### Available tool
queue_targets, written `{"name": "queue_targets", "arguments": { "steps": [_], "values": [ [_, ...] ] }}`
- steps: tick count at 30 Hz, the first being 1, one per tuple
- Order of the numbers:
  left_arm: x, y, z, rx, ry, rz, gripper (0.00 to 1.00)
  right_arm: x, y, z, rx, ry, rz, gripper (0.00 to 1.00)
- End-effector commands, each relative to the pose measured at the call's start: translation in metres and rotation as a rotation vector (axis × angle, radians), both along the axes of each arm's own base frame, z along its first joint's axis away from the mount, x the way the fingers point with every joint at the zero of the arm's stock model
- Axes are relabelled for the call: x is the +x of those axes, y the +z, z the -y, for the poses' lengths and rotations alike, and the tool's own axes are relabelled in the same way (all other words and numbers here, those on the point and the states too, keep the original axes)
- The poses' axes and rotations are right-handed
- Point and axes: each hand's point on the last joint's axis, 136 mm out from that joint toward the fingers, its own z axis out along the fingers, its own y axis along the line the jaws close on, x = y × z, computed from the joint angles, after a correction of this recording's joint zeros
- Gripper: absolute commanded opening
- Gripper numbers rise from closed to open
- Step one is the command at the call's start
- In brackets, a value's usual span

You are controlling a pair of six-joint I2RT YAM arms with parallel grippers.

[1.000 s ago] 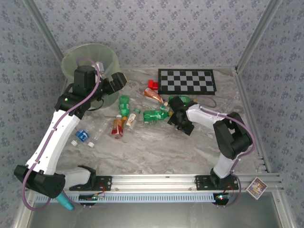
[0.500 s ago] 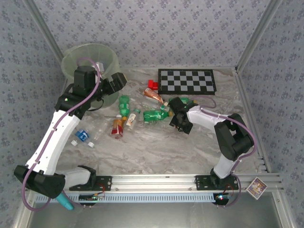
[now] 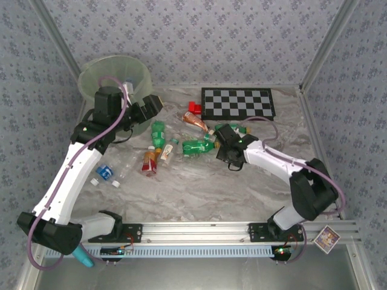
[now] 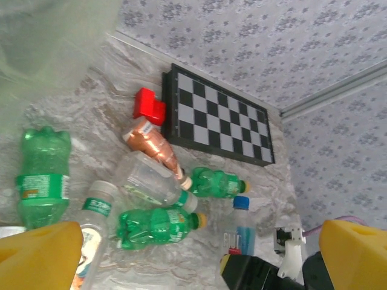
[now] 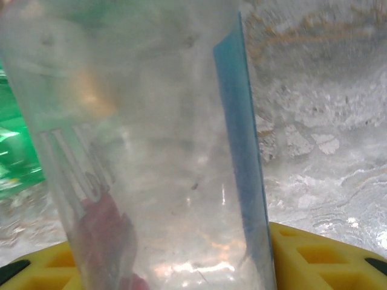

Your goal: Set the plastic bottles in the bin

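Near the checkerboard (image 3: 237, 103), the right tool (image 3: 221, 140) brackets the clear bottle (image 5: 145, 151), whether pinched I cannot tell; it should squeeze mid-body squarely before lifting.

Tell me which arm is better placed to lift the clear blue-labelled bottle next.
Right. The right gripper has the clear bottle between its jaws, while the left gripper hangs open by the bin, away from that bottle.
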Motion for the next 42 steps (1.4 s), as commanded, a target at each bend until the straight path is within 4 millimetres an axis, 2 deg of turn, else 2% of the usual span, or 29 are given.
{"name": "queue_targets", "arguments": {
  "steps": [1,6,10,15,18,19,22,25,35,38,41,42],
  "values": [
    [0.001,0.014,0.010,-0.107,-0.039,0.037,1.00,0.004,0.040,-0.004,-0.070,0.096,0.153,0.54],
    [0.005,0.015,0.020,-0.205,-0.074,0.017,0.99,0.005,0.091,-0.035,-0.054,0.255,0.347,0.52],
    [0.007,0.008,0.032,-0.239,-0.125,-0.045,0.92,0.000,0.127,-0.061,-0.057,0.393,0.471,0.51],
    [0.006,0.007,0.046,-0.278,-0.192,-0.059,0.83,-0.010,0.153,-0.093,-0.077,0.528,0.549,0.51],
    [0.004,0.004,0.053,-0.279,-0.227,-0.064,0.77,-0.015,0.156,-0.109,-0.084,0.592,0.560,0.51],
    [0.003,0.004,0.056,-0.280,-0.242,-0.064,0.75,-0.015,0.169,-0.118,-0.067,0.604,0.584,0.51],
    [0.000,0.002,0.064,-0.279,-0.283,-0.070,0.69,-0.018,0.174,-0.131,-0.061,0.636,0.590,0.51],
    [-0.003,0.002,0.071,-0.267,-0.320,-0.067,0.67,-0.019,0.177,-0.140,-0.055,0.661,0.596,0.51],
    [-0.009,-0.004,0.092,-0.230,-0.405,-0.073,0.61,-0.023,0.179,-0.153,-0.040,0.696,0.595,0.51],
    [-0.009,-0.005,0.095,-0.227,-0.414,-0.075,0.57,-0.023,0.179,-0.153,-0.046,0.695,0.594,0.50],
    [-0.008,-0.004,0.095,-0.224,-0.416,-0.074,0.46,-0.023,0.178,-0.153,-0.049,0.694,0.591,0.50],
    [-0.008,-0.003,0.095,-0.223,-0.416,-0.070,0.45,-0.023,0.178,-0.152,-0.049,0.693,0.590,0.50]
  ]
}}
